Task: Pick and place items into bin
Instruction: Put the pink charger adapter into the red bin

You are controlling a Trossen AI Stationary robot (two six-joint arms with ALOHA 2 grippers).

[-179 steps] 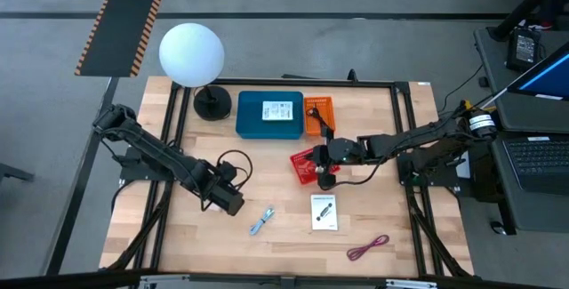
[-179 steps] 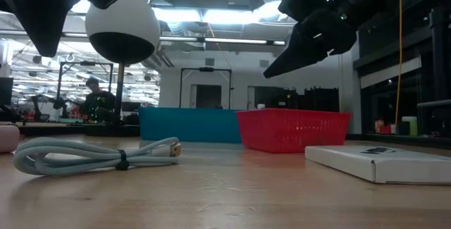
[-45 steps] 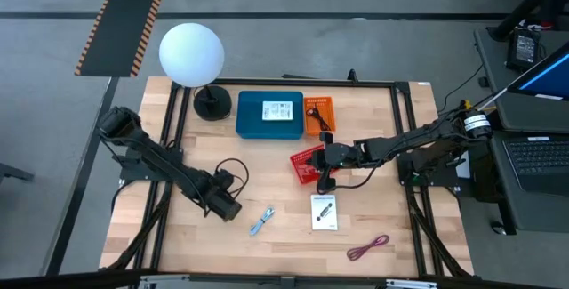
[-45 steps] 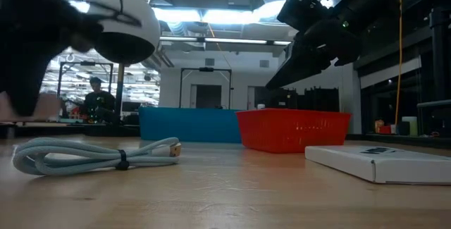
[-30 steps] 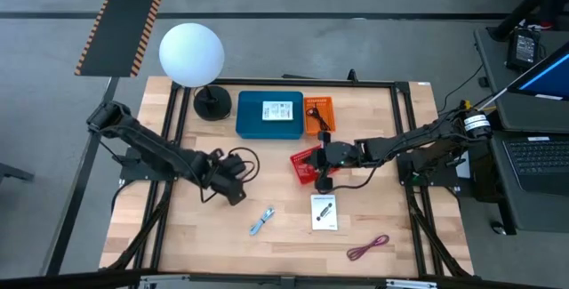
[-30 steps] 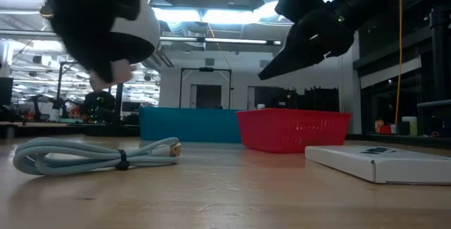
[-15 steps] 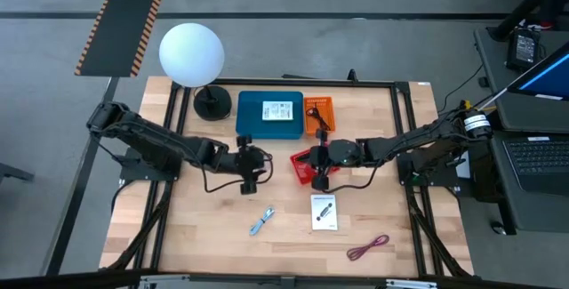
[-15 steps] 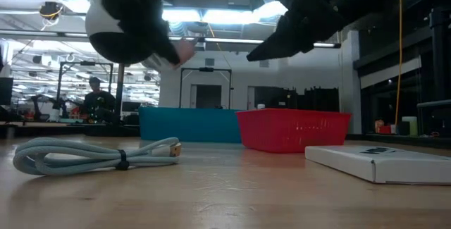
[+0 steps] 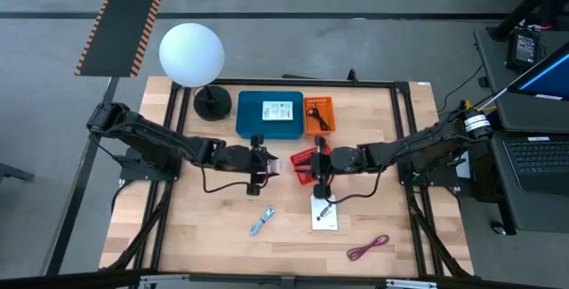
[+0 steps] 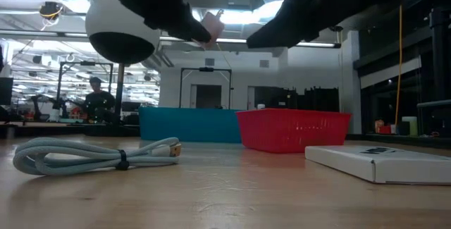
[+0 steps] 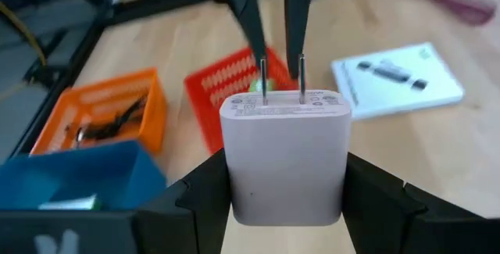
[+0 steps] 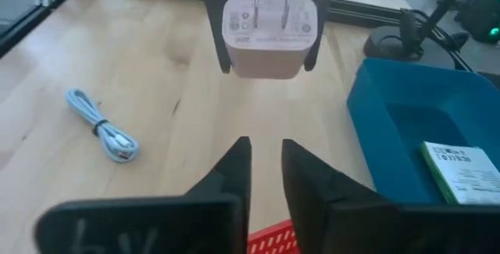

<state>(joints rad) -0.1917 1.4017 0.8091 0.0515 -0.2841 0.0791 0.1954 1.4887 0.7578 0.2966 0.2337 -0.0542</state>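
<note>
The left gripper (image 11: 285, 199) clamps a pale pink plug cube (image 11: 285, 154) by its flat sides, prongs forward, above mid-table just left of the red bin (image 9: 307, 166). The right gripper (image 12: 264, 177) faces it, fingers slightly apart and empty. The cube looks light, rigid, smooth and perhaps slippery.

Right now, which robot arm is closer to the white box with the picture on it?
The right. Its end effector hangs just above the white box, by the red basket. The left end effector holds a pink charger farther away.
</note>
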